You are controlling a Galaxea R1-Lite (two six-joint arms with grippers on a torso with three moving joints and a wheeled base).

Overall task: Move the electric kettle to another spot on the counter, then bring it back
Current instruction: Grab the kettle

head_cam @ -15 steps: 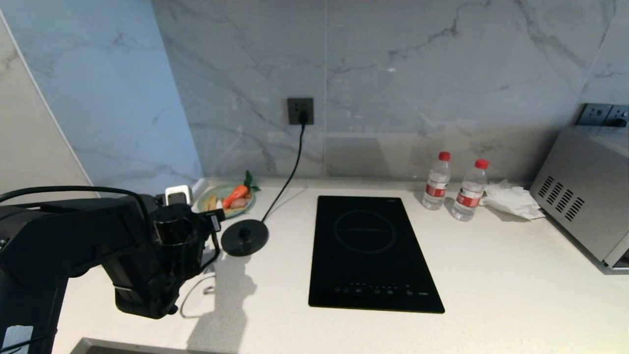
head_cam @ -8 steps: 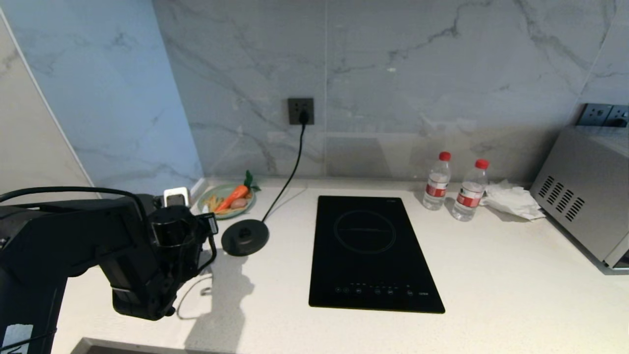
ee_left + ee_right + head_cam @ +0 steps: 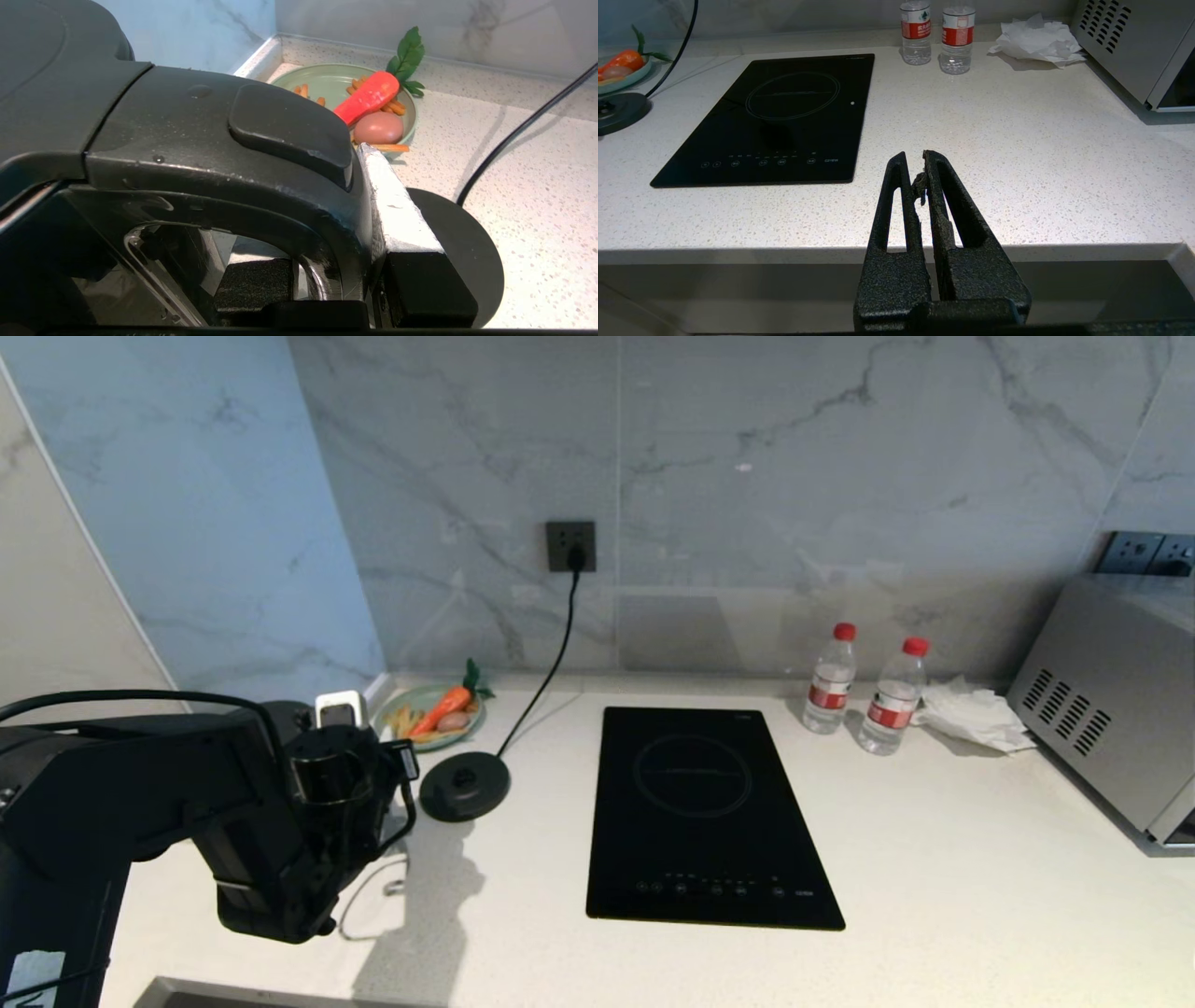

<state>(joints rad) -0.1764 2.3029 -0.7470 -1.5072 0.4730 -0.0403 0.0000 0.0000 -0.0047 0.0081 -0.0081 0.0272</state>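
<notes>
In the head view I count one tall, glossy black electric kettle (image 3: 322, 758), one flat round black base disc (image 3: 465, 786), one inset black glass hob (image 3: 709, 812), two clear red-capped water bottles (image 3: 830, 679) (image 3: 892, 698), one crumpled white tissue (image 3: 971, 714), one grey microwave (image 3: 1111, 700) and one pale green plate (image 3: 387, 709) carrying an orange toy carrot (image 3: 446, 707). The kettle is at the left end of the white speckled desk (image 3: 934, 877), just left of its base disc and off it. My left hand (image 3: 378, 784) is at its handle. The kettle is upright, long axis vertical, lid up, with the looped handle pointing right. I cannot tell whether its bottom touches the desk. The widest bare stretch of desk lies right of the hob, between it and the microwave. A narrower strip runs along the near edge.

In the left wrist view my left hand (image 3: 327, 261) is closed narrowly on the kettle (image 3: 187, 121) handle, with one white-taped finger (image 3: 397, 219) against the handle's outside and the other pad inside the loop. The base disc (image 3: 467, 252) lies just beyond, and the plate (image 3: 327, 70) is farther off in the corner.

In the right wrist view my right hand (image 3: 915, 163) hangs off the near edge of the desk (image 3: 1017, 140), its fingers pressed together and holding nothing. The hob (image 3: 775, 112) and both bottles (image 3: 917, 30) (image 3: 957, 35) lie beyond it.
</notes>
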